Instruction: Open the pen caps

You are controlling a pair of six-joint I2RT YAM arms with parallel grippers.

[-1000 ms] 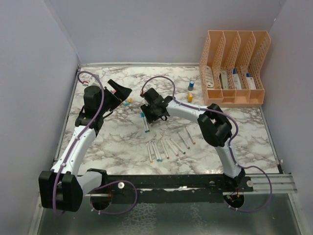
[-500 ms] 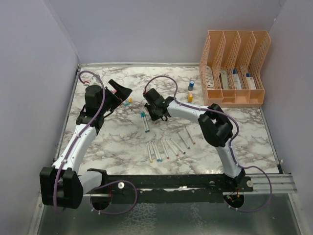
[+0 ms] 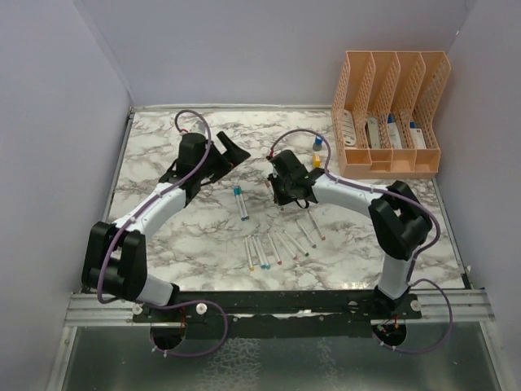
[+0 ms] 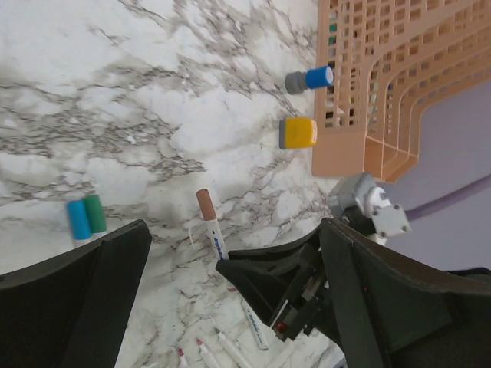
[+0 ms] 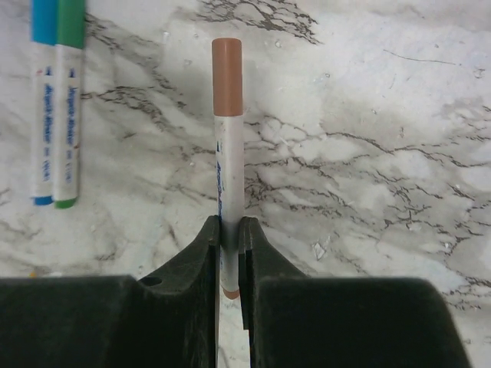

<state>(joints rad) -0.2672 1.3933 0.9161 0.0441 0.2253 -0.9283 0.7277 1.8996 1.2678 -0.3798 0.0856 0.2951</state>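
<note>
A pen (image 5: 229,161) with its brown cap (image 5: 227,73) on is pinched by the barrel between the closed fingers of the right gripper (image 5: 229,230), near the middle of the tabletop (image 3: 163,236). Two capped pens (image 3: 241,202), blue and green, lie side by side just left of it. The left gripper (image 3: 231,152) hangs spread wide, holding nothing, nearer the back edge.

A white, grey-veined marble worktop (image 3: 163,236) carries a fanned row of white pens (image 3: 274,249) toward its near middle. Two more pens (image 3: 241,202) lie side by side just beyond. A peach file divider (image 3: 391,163) stands far right, with a blue bottle (image 4: 311,79) and an orange bottle (image 4: 298,132) beside it.
</note>
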